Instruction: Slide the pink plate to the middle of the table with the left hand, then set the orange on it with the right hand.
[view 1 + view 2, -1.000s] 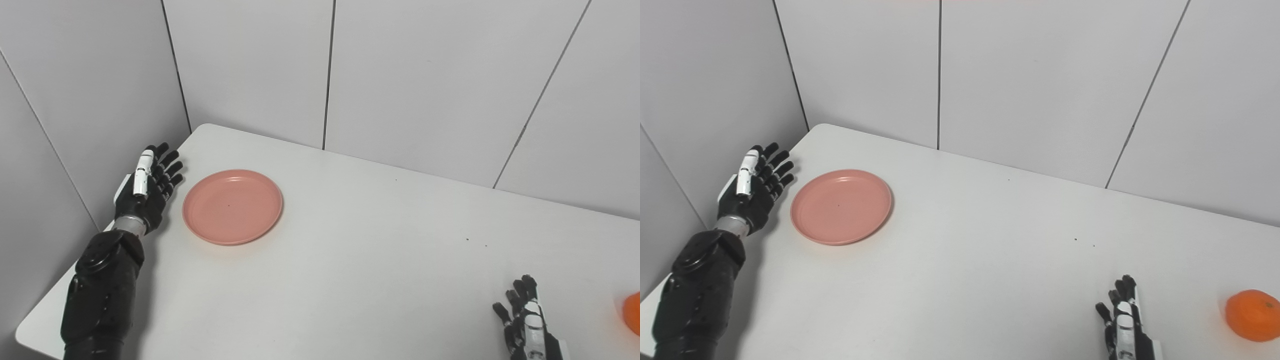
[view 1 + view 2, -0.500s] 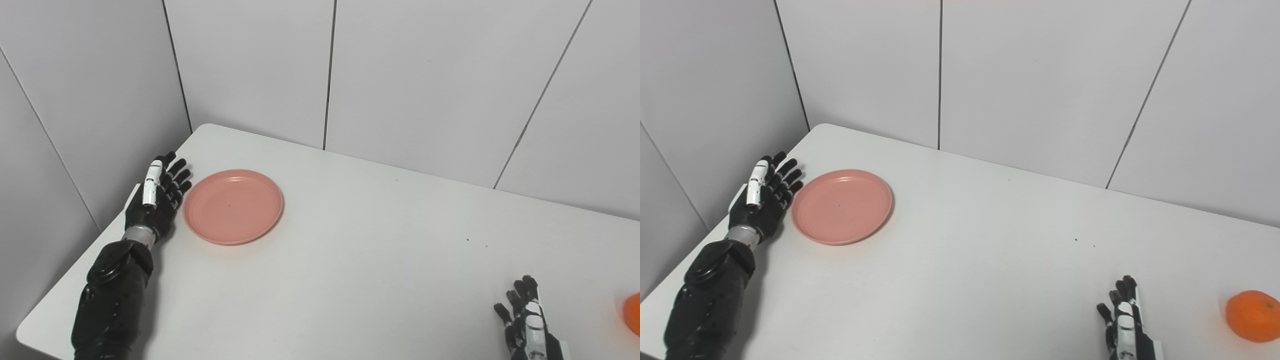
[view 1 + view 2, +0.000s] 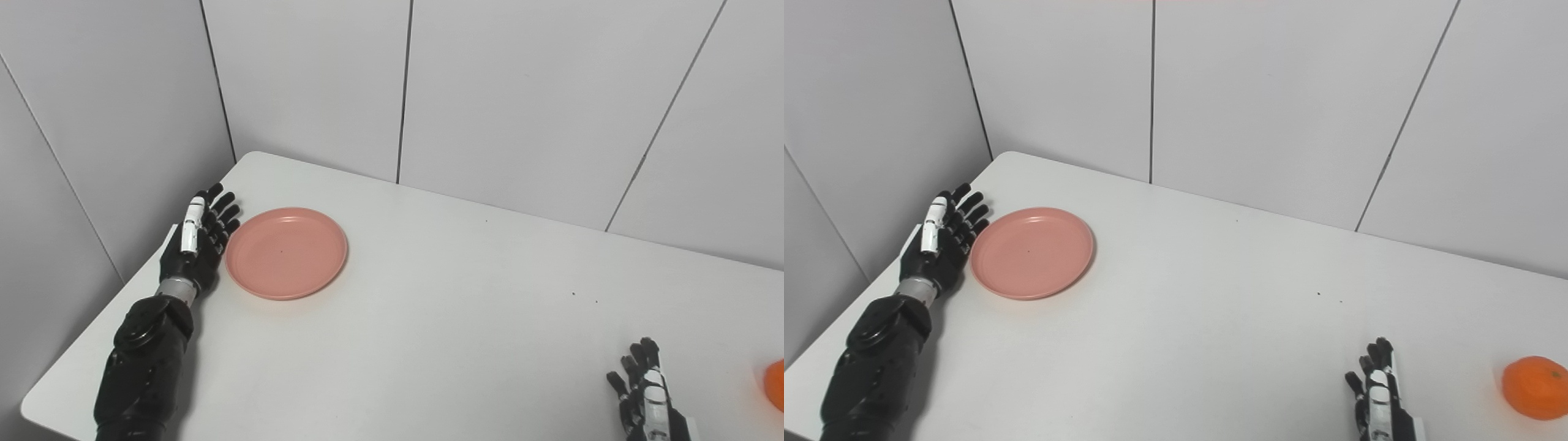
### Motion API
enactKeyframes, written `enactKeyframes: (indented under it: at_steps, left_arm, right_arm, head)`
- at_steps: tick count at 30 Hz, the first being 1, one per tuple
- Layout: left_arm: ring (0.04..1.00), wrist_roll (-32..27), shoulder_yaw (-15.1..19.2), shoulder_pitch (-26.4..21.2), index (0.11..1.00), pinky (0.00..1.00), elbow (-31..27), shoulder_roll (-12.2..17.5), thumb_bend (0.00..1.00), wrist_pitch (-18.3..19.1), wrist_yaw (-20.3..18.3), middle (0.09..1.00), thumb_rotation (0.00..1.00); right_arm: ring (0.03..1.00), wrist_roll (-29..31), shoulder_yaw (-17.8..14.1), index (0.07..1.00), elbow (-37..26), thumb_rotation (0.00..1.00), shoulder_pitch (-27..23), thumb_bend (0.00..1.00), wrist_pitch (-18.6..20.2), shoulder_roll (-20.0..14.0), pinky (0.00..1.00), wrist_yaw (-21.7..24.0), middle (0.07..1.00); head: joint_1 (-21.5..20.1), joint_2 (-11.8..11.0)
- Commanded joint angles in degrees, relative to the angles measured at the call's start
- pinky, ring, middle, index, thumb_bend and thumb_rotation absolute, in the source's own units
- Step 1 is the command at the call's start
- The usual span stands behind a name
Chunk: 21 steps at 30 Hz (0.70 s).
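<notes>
A round pink plate (image 3: pixel 286 252) lies flat on the white table (image 3: pixel 441 306) at its far left. My left hand (image 3: pixel 199 239) stands open on its edge right beside the plate's left rim, fingers straight and pointing away from me; whether it touches the rim I cannot tell. An orange (image 3: pixel 1535 388) rests at the table's right edge, only a sliver (image 3: pixel 776 384) of it showing in the left eye view. My right hand (image 3: pixel 1377 398) sits open at the bottom of the picture, well left of the orange and apart from it.
Grey wall panels (image 3: pixel 520 92) close off the table at the back and on the left, close behind my left hand. The table's near left corner (image 3: pixel 37 404) lies just beside my left forearm (image 3: pixel 144 361).
My left hand has moved right along the table, from a gap away to right beside the plate's left rim. The plate, the orange and my right hand have stayed put.
</notes>
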Motion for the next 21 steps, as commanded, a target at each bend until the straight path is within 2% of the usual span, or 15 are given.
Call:
enactKeyframes:
  at_steps: [1,12,21]
  left_arm:
    - [0.931,-0.32,-0.39,-0.84,0.915,0.95,0.37,0.31,0.37,0.65,-0.47,0.930,1.00]
    - [0.907,-0.16,-1.46,-0.91,0.896,0.92,0.37,-0.27,0.37,0.84,-0.27,0.904,1.00]
    - [0.932,-1.27,-2.34,-0.80,0.924,0.94,0.26,-0.03,0.36,0.75,-3.28,0.937,1.00]
  right_arm:
    - [1.000,-0.02,-0.18,1.000,-1.56,1.00,-0.72,0.16,-0.45,-0.23,1.00,0.40,1.000]
    - [1.000,-0.01,-0.21,1.000,-1.48,1.00,-0.91,0.15,-0.49,-0.08,1.00,0.30,1.000]
    - [1.000,0.14,-0.19,1.000,-1.56,1.00,-0.86,0.15,-0.39,-0.10,1.00,0.38,1.000]
  head:
    - [-0.08,0.06]
    - [-0.17,0.09]
    - [-0.29,0.16]
